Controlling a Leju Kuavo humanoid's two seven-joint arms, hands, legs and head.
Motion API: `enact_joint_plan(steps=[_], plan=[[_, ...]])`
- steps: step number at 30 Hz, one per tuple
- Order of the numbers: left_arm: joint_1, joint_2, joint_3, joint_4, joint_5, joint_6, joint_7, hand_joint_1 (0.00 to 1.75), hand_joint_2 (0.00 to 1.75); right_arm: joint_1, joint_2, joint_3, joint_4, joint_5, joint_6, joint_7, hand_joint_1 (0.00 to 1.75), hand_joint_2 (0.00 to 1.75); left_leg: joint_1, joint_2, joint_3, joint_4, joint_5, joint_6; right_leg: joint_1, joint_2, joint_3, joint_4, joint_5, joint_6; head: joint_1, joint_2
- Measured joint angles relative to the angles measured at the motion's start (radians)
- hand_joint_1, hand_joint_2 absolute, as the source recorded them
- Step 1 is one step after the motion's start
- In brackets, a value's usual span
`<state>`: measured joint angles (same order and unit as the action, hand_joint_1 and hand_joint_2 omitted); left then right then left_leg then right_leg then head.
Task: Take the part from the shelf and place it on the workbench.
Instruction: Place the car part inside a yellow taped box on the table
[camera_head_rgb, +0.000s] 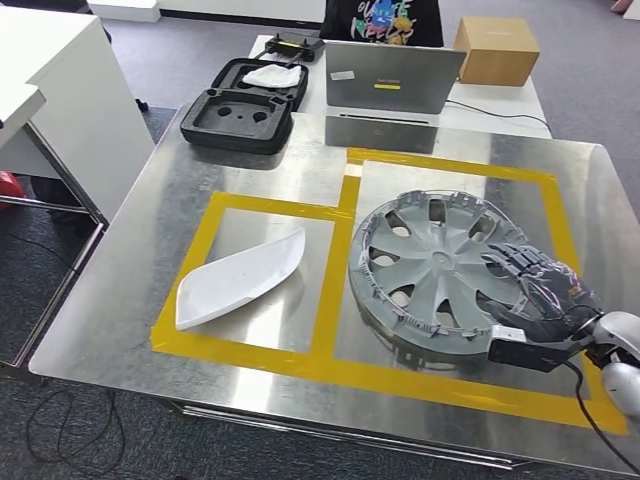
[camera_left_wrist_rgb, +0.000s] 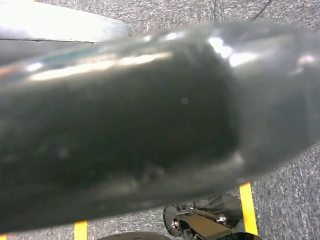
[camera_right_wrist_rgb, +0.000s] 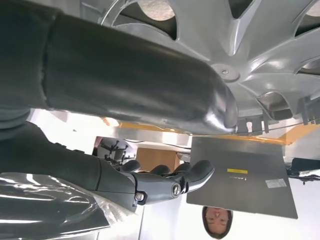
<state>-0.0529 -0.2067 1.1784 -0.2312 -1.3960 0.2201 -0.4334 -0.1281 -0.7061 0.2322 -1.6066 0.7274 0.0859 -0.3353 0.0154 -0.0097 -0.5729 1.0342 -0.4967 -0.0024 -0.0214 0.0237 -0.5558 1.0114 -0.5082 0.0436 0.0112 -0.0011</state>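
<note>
A grey hubcap (camera_head_rgb: 434, 268) lies on the metal workbench (camera_head_rgb: 249, 180) inside the right square of yellow tape (camera_head_rgb: 337, 213). My right hand (camera_head_rgb: 537, 283) reaches over the hubcap's right rim. In the right wrist view its thumb (camera_right_wrist_rgb: 143, 80) lies along the hubcap's face (camera_right_wrist_rgb: 264, 55). The darker fingers (camera_right_wrist_rgb: 170, 182) stand apart from the thumb with nothing between them. In the left wrist view a dark blurred shape (camera_left_wrist_rgb: 151, 125), apparently my left hand close to the lens, hangs over grey carpet.
A white curved part (camera_head_rgb: 238, 275) lies in the left taped square. At the back stand a black foam case (camera_head_rgb: 245, 103), a grey laptop (camera_head_rgb: 392, 78) and a cardboard box (camera_head_rgb: 496, 48), with a person (camera_head_rgb: 383, 20) behind. A white cabinet (camera_head_rgb: 68, 100) is at left.
</note>
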Motion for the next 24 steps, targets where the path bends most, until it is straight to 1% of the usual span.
enact_joint_plan(steps=[1, 6, 11, 18, 20, 22, 24], plan=[[0.000, -0.001, 0.000, 0.000, 0.002, -0.001, 0.000, 0.00, 0.00, 0.001, -0.004, 0.002, -0.004, -0.008, -0.008, 0.001, 0.00, 1.75, 0.000, 0.000, 0.000, 0.000, 0.000, 0.000, 0.000, 0.000, 0.000, 0.000, 0.000, 0.000, 0.000, 0.000], [0.000, -0.010, 0.003, 0.000, 0.015, 0.005, 0.000, 0.00, 0.00, 0.045, -0.005, -0.007, -0.051, -0.021, -0.088, 0.006, 0.00, 1.75, 0.000, 0.000, 0.000, 0.000, 0.000, 0.000, 0.000, 0.000, 0.000, 0.000, 0.000, 0.000, 0.000, 0.000], [0.000, -0.015, 0.004, 0.000, 0.017, 0.007, 0.000, 0.00, 0.00, 0.073, -0.002, -0.017, -0.078, -0.017, -0.099, 0.009, 0.00, 1.75, 0.000, 0.000, 0.000, 0.000, 0.000, 0.000, 0.000, 0.000, 0.000, 0.000, 0.000, 0.000, 0.000, 0.000], [0.000, -0.016, 0.005, 0.000, 0.017, 0.007, 0.000, 0.00, 0.00, 0.080, 0.001, -0.019, -0.085, -0.018, -0.101, 0.011, 0.00, 1.75, 0.000, 0.000, 0.000, 0.000, 0.000, 0.000, 0.000, 0.000, 0.000, 0.000, 0.000, 0.000, 0.000, 0.000], [0.000, -0.017, 0.006, 0.000, 0.020, 0.009, 0.000, 0.00, 0.00, 0.088, 0.004, -0.023, -0.089, -0.016, -0.119, 0.011, 0.00, 1.75, 0.000, 0.000, 0.000, 0.000, 0.000, 0.000, 0.000, 0.000, 0.000, 0.000, 0.000, 0.000, 0.000, 0.000], [0.000, -0.018, 0.008, 0.000, 0.028, 0.015, 0.002, 0.00, 0.87, 0.116, 0.023, -0.045, -0.104, -0.009, -0.173, 0.011, 0.00, 1.75, 0.000, -0.001, 0.000, 0.000, 0.000, 0.000, 0.000, -0.001, 0.000, 0.000, 0.000, 0.000, 0.000, 0.000], [0.001, -0.021, 0.012, 0.000, 0.037, 0.024, 0.004, 0.00, 1.75, 0.164, 0.060, -0.082, -0.132, -0.004, -0.252, 0.001, 0.00, 1.75, 0.000, -0.002, 0.000, 0.000, 0.000, 0.000, 0.000, -0.002, 0.000, 0.000, -0.001, 0.000, 0.000, 0.000]])
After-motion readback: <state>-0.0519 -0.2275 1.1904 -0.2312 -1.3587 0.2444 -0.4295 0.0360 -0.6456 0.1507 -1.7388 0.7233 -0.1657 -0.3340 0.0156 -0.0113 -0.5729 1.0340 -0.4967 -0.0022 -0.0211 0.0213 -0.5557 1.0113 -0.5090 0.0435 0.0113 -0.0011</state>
